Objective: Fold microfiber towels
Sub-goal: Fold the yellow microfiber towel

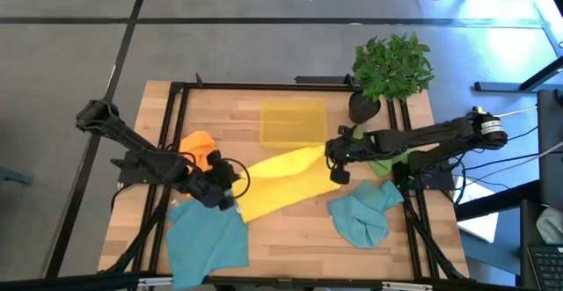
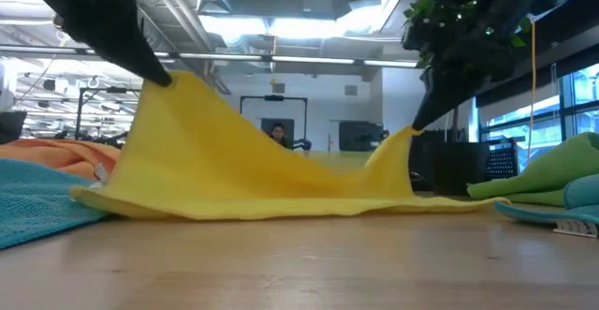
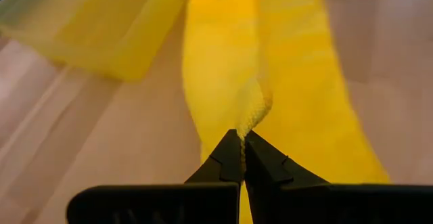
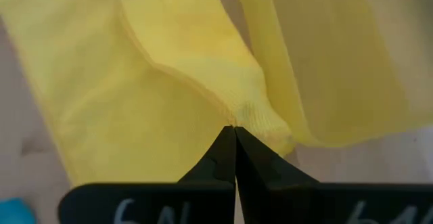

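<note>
Yellow microfiber towel (image 1: 280, 182) hung stretched across the table's (image 1: 290, 247) centre, sagging onto the wood between two pinched corners. At eight o'clock the left gripper (image 1: 225, 192) was clamped on one corner; at three o'clock the right gripper (image 1: 338, 173) on the other (both holds looked thin). Uneven pulling could slip a corner free, spoiling the fold.

Yellow towel (image 1: 281, 181), orange towel (image 1: 198, 143), green towel (image 1: 383, 165), two teal towels (image 1: 207, 238).

Grey floor (image 1: 264, 27), ceiling lights (image 2: 309, 27), right-hand windows (image 2: 524, 123)
</note>
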### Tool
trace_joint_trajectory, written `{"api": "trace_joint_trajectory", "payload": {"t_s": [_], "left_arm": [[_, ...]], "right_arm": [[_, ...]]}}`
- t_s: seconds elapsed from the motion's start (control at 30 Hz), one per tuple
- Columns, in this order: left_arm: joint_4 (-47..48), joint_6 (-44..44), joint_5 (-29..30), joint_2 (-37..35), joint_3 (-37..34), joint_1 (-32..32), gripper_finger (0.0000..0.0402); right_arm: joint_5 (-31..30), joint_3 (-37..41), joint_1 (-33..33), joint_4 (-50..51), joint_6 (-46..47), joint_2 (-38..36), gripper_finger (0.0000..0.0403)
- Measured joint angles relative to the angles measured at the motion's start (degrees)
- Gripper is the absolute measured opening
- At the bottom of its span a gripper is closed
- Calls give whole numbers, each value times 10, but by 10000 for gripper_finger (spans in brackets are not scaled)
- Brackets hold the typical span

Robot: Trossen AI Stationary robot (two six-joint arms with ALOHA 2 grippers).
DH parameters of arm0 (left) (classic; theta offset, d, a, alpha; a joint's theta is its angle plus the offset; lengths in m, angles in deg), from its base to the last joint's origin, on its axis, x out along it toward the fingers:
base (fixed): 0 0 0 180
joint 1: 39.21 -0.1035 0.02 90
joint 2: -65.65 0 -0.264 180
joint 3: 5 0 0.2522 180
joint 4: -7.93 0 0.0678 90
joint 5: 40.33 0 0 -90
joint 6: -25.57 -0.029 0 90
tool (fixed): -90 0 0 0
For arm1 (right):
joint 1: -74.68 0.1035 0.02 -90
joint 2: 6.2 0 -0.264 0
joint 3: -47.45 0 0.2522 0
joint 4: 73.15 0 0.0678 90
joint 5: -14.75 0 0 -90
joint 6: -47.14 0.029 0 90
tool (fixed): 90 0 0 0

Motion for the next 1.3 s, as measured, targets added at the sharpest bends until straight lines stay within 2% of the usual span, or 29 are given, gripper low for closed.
{"api": "trace_joint_trajectory", "payload": {"t_s": [0.17, 0.37, 0.5, 0.83, 1.03, 1.3], "left_arm": [[-63, -40, -36, 0, 0, 27, 0], [-96, -75, -56, 0, 0, 55, 0], [-101, -73, -86, 13, 0, 62, 0], [-173, -85, -168, 110, 0, 53, 0], [-190, -69, -192, 133, 0, 54, 0], [-192, -41, -242, 150, 0, 51, 0]], "right_arm": [[7, 0, 8, 50, -10, -21, 1], [60, 1, 17, 54, -11, -25, 1], [78, 32, 27, 22, -10, -24, 1], [113, 96, 35, -72, -6, -24, 1], [146, 116, 36, -111, 18, -24, 1], [150, 125, 38, -122, 22, -24, 1]]}}
